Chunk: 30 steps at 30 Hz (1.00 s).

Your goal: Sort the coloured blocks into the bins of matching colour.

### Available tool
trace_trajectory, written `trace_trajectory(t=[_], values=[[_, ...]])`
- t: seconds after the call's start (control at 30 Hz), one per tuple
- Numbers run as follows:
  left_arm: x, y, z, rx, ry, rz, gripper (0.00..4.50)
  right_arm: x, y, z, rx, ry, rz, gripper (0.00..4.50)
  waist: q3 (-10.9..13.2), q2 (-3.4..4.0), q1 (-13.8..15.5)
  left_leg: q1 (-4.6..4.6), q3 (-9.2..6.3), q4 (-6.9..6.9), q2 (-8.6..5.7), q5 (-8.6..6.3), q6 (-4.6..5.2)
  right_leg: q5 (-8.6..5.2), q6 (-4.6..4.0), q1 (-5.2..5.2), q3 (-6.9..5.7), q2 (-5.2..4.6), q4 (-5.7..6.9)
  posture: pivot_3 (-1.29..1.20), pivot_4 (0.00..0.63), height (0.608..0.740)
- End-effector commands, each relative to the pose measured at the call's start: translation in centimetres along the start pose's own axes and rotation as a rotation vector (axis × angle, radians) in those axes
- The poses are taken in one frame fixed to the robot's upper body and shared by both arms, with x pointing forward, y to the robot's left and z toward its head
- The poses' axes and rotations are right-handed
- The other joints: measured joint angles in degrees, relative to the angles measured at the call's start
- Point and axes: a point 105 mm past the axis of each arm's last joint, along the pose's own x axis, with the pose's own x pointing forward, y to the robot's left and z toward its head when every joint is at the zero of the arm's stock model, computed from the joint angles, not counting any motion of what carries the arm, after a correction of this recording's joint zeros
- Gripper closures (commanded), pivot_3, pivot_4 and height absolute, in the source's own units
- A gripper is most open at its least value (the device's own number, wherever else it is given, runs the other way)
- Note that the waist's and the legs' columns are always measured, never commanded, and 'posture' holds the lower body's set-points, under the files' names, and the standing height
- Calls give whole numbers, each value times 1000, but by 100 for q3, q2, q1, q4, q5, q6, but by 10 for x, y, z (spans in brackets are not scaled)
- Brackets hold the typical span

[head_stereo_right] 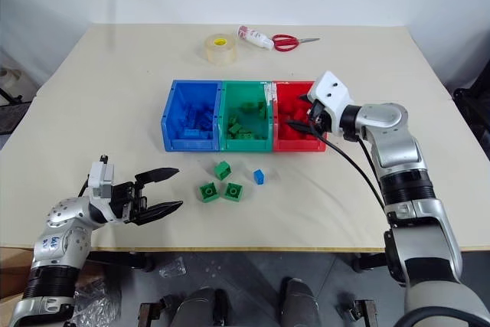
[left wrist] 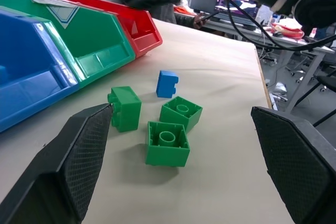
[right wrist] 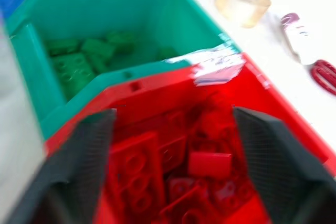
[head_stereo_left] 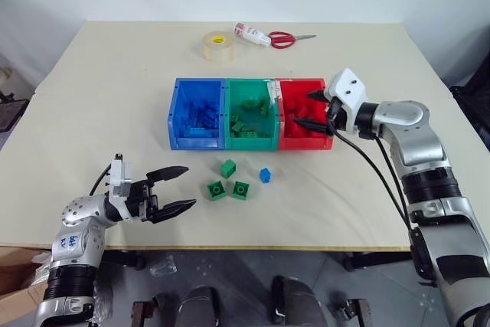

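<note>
A cream table (head_stereo_left: 115, 97) seen from above holds a row of three joined open bins near its centre: a blue bin (head_stereo_left: 197, 115) at the nine o'clock end, a green bin (head_stereo_left: 250, 112) in the middle and a red bin (head_stereo_left: 305, 115) at the three o'clock end. Each bin already contains bricks of its own colour; a white label is stuck across the wall shared by the green and red bins. On the bare tabletop just at six o'clock of the green bin lies a loose cluster of four bricks: an upright green block (head_stereo_left: 228, 168), with two more green blocks (head_stereo_left: 216, 189) and (head_stereo_left: 241, 189) side by side just nearer the table's front edge, and a small blue block (head_stereo_left: 265, 175) at three o'clock of the group, apart from the others. The right gripper (head_stereo_left: 312, 109) hangs over the red bin from its three o'clock side, its two black fingers spread wide with nothing between them; its wrist view looks down into the heap of red bricks. The left gripper (head_stereo_left: 178, 188) sits low near the table's front edge, at eight o'clock of the loose bricks and well apart from them, fingers likewise spread and empty, pointing toward the cluster. At the far edge, at twelve o'clock of the bins, lie a roll of clear tape (head_stereo_left: 218, 45), a small white tube (head_stereo_left: 252, 34) and red-handled scissors (head_stereo_left: 289, 38).
</note>
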Motion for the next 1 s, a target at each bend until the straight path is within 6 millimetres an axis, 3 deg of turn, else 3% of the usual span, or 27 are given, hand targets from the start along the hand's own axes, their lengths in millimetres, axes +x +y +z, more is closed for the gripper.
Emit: trace_trajectory(t=[0.03, 0.33, 0.47, 0.63, 1.0], values=[[0, -1, 6, 25, -7, -18, 0, -28, 14, 13, 1, -43, 77, 37, 0, 0, 14, 0, -1, -1, 0, 0, 0, 0, 0, 0, -1, 0, -1, 0, 150, 740], [-12, 3, -4, 21, 59, -34, 0, -97, 64, -23, 90, 124, 156, 37, 0, 0, 15, 2, -2, -1, 0, -1, 2, 0, 0, 3, -1, 0, -5, 0, 150, 740], [-14, 6, -3, 20, 52, -38, 0, -109, 79, -39, 101, 199, 183, 37, 0, -2, 2, 7, -3, -1, 0, -2, 3, 0, 0, 7, -1, 0, -6, 0, 150, 740], [-11, 9, -1, 34, 49, -48, 0, -88, 87, -31, 127, 159, 200, 37, 0, -2, -10, 12, 0, 0, 1, -2, 2, 0, 0, 6, 2, 0, -2, 0, 150, 740], [-10, -2, 2, 57, 33, -43, 0, 2, 107, -22, 146, 63, 304, 37, -1, -3, -4, 7, -1, 3, 0, -2, 2, 0, 0, 4, 1, 0, 0, 0, 150, 740]])
